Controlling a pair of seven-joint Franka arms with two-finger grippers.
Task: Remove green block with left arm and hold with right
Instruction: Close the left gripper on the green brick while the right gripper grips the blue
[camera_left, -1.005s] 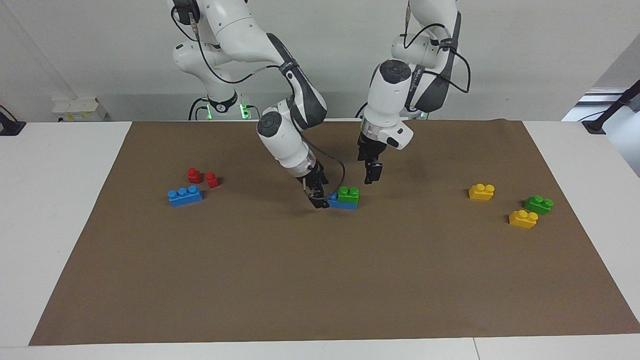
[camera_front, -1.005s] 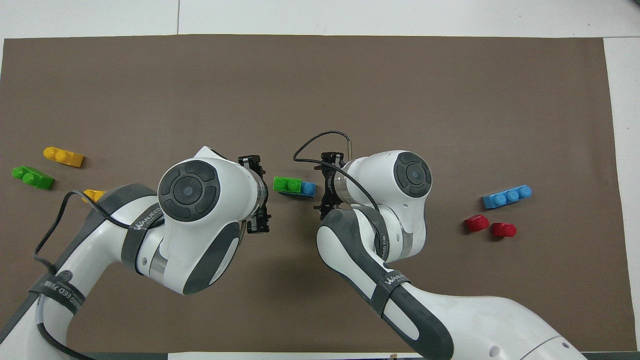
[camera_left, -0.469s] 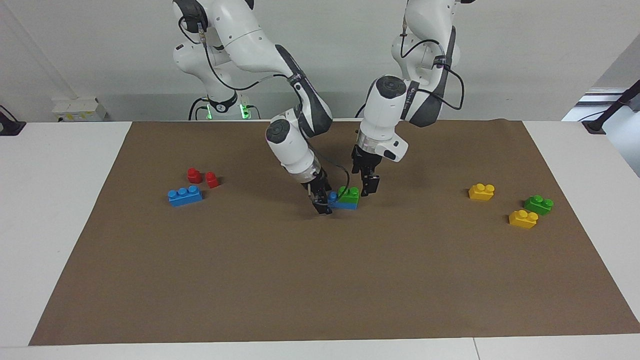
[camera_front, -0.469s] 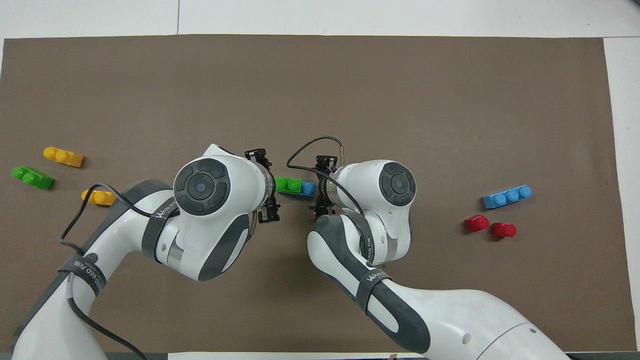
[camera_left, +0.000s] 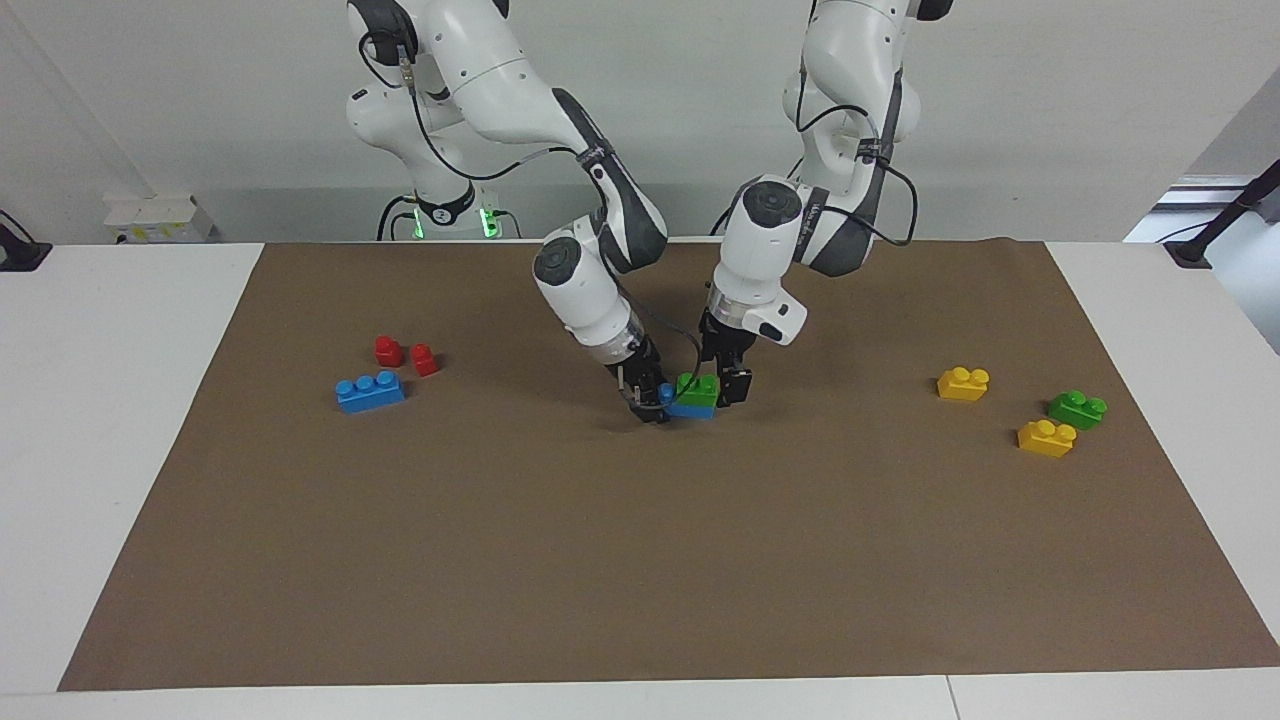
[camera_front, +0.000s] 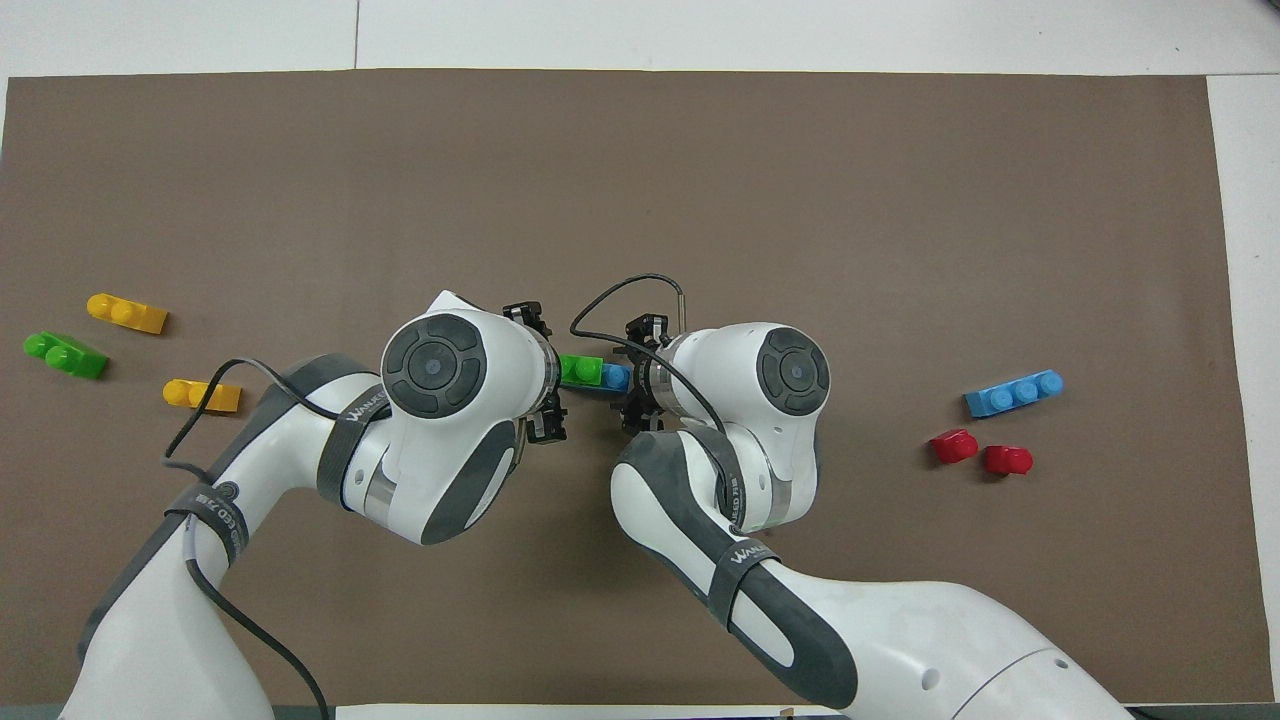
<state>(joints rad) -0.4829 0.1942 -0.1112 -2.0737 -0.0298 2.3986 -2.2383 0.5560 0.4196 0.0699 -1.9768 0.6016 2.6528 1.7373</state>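
Both arms have lowered and drawn inward over the last second, so that each hand is now at or above the stacked bricks at the middle of the bench.

Facing view: the green block (camera_left: 699, 384) sits on top of a blue brick (camera_left: 688, 404) on the brown mat (camera_left: 640, 560) that covers the bench (camera_left: 110, 400). The left hand (camera_left: 728, 386) is still above the stack on the end toward the left arm, its fingers spread wide and clamped on nothing. The right hand (camera_left: 648, 398) is tilted in at the blue brick's other end; whether it is grasping the brick cannot be told. Toward the right arm's end lie a loose blue brick (camera_left: 370, 391) and 2 red pieces (camera_left: 405, 355), which are nearer to the robots than that brick. Toward the left arm's end lie 2 yellow bricks (camera_left: 963, 383) and a second green brick (camera_left: 1077, 409).

Overhead view: the green block (camera_front: 581, 370) and the blue brick (camera_front: 615, 377) show in the narrow gap between the 2 white wrists. The left hand (camera_front: 543, 372) partly covers the green end, with its fingers apart. The right hand (camera_front: 636, 375) is at the blue end. The loose blue brick (camera_front: 1014, 392), the red pieces (camera_front: 980, 452), the yellow bricks (camera_front: 127, 312) and the second green brick (camera_front: 65, 354) lie well apart from the stack.
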